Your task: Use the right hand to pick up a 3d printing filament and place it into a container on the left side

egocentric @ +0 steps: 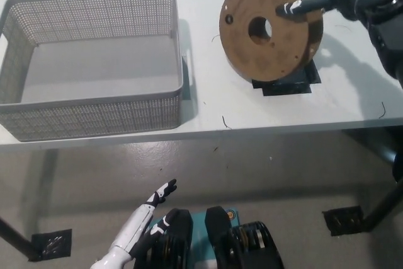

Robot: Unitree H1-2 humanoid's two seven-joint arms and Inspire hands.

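From the head view, the lift looks under way: the right hand (330, 1) pinches the brown filament spool (267, 26), fingers closed across its rim, tilted over a black pad (283, 84). Next it must travel left over the grey mesh basket (94, 114). The left hand (141, 222) rests low, fingers loosely spread.

Even, fairly bright overhead light, no glare on pale grey tabletop (208, 102). Brown cardboard filament spool (267, 26) throws soft shadow to right; grey perforated plastic basket (94, 102) shades own floor. Floor under table dimmer. Slight softness overall, mild noise; edges undistorted.
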